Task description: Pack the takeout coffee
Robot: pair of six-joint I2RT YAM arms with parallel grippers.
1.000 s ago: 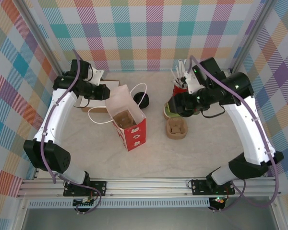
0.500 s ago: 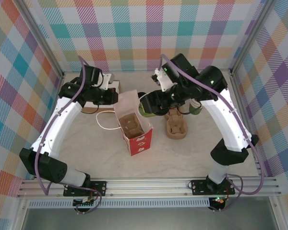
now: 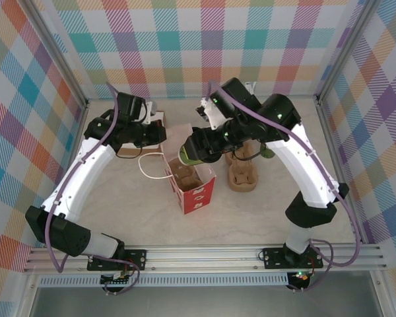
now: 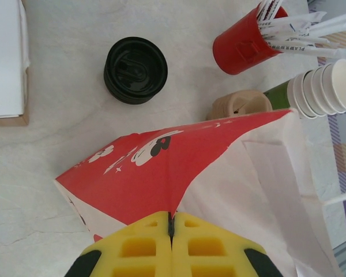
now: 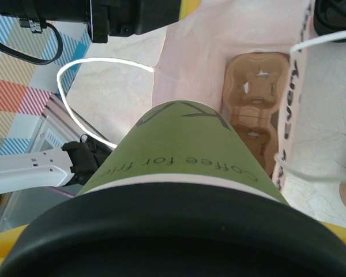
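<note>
While aloft — olive-green cup (image 5: 184,151) (black-lidded)

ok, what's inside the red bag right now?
A brown pulp cup carrier lies in the red bag, its visible holes empty. The takeout coffee, held over the opening, hides the rest.

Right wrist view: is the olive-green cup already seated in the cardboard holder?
No, the cup is clear of the holder, whose visible holes stand empty.

right pincer (image 3: 191,151): holds takeout coffee (image 3: 185,158) above red bag (image 3: 195,193) | left pincer (image 3: 158,137): at bag's rim
</note>
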